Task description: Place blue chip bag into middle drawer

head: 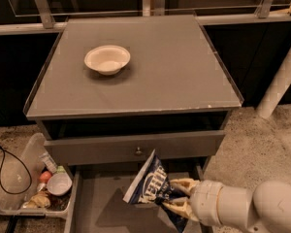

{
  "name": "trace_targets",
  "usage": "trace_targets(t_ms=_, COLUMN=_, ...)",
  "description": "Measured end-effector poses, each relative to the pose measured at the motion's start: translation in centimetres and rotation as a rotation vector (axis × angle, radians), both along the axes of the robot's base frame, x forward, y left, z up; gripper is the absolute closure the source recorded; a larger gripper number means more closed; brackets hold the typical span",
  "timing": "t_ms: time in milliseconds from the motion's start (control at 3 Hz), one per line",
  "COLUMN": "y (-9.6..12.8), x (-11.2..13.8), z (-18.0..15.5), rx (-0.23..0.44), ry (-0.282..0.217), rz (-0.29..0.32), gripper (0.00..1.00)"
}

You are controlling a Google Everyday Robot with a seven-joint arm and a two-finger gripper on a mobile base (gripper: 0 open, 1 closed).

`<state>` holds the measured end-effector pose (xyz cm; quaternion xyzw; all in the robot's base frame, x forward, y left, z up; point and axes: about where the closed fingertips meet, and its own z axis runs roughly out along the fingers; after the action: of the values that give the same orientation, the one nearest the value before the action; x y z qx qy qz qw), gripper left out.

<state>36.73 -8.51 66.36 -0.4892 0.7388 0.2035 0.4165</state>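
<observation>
One claw (170, 196) sat low at the right of frame, clamped on the blue chip bag (146, 184), with its cream fingers (184, 183) pinching the bag's right end from above and below. The bag was tilted, its white sealed edge running up toward the right. It hung over the open middle drawer (89, 194), just below the closed drawer front (87, 152) and its small round knob (137, 151). The bag's shadow fell on the grey drawer floor; couldn't tell if its lower corner touched anything. The white arm (242, 210) came in from the bottom right corner. A cream bowl (107, 59) stood upright on the tabletop (174, 76), back left, well apart from the bag. A clear plastic bin (17, 171) of odds and ends sat on the floor just left of the open drawer, with a black cable (1, 165) looping over it.
</observation>
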Motion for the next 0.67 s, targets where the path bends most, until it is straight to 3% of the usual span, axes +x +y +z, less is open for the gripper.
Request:
trace_targets(t_ms=333, y=0.3, x=-0.7, z=-7.0, rx=-0.001, ry=0.078, rz=-0.04, gripper=1.0)
trace_targets(t_ms=667, y=-0.6, x=1.0, z=-12.5, rx=-0.01, ry=0.141, rz=-0.112, gripper=1.0)
